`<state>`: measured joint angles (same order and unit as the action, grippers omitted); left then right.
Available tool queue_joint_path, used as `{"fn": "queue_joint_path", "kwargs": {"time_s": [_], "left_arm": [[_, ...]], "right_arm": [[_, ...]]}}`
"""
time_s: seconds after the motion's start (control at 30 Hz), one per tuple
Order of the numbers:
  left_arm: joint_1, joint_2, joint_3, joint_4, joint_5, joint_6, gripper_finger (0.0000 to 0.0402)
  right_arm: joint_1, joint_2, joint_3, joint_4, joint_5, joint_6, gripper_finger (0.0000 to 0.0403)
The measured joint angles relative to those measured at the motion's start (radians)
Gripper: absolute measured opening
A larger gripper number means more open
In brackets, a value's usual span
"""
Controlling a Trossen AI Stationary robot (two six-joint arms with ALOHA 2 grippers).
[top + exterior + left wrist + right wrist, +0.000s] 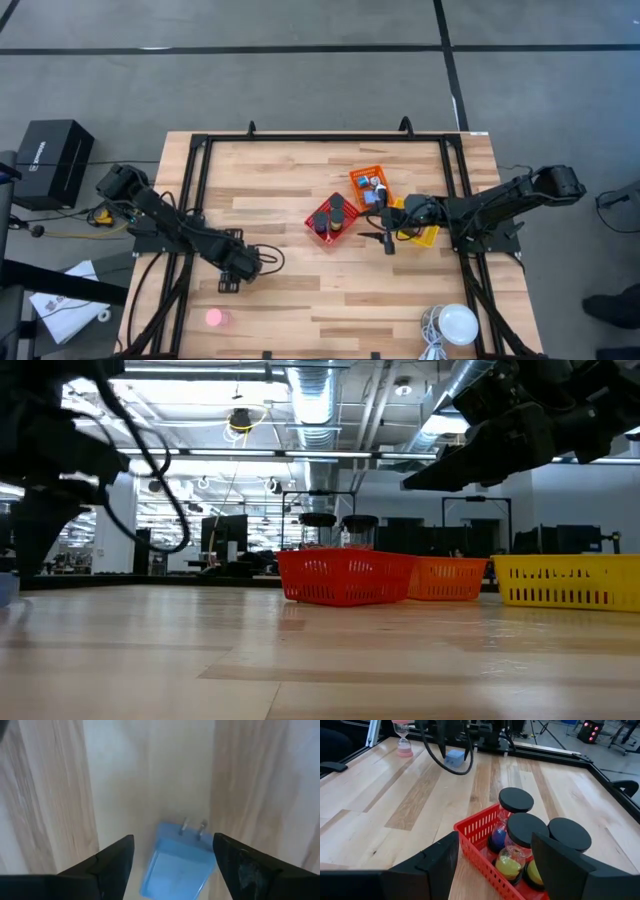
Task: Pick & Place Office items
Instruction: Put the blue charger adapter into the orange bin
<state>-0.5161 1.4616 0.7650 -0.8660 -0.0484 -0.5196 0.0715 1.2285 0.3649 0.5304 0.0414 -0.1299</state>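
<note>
A light blue plug block [177, 867] with two silvery prongs lies flat on the wooden table [290, 180]. My left gripper [172, 847] hangs over it, pointing down and open, one finger on either side of the block; I cannot tell whether they touch it. The gripper is at the table's near left [240, 268], and the block also shows in the right wrist view [455, 757]. My right gripper [388, 240] is open and empty, above the table's middle, just right of the red basket [485, 845]. A pink hourglass [214, 318] stands near the table's near edge.
The red basket [332, 218] holds several hourglasses with black caps [516, 800]. An orange basket [370, 187] with blue pieces stands behind it, and a yellow basket [422, 228] lies under my right arm. A white round lamp [458, 322] is at the near right.
</note>
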Motion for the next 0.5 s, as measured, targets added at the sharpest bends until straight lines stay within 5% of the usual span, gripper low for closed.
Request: {"fn": "queue_joint_path", "kwargs": {"time_s": [0.5], "left_arm": [[-0.007,0.0,0.001,0.01,0.002,0.049,0.0276]], "right_arm": [[0.0,0.0,0.0,0.0,0.0,0.0,0.024]]}}
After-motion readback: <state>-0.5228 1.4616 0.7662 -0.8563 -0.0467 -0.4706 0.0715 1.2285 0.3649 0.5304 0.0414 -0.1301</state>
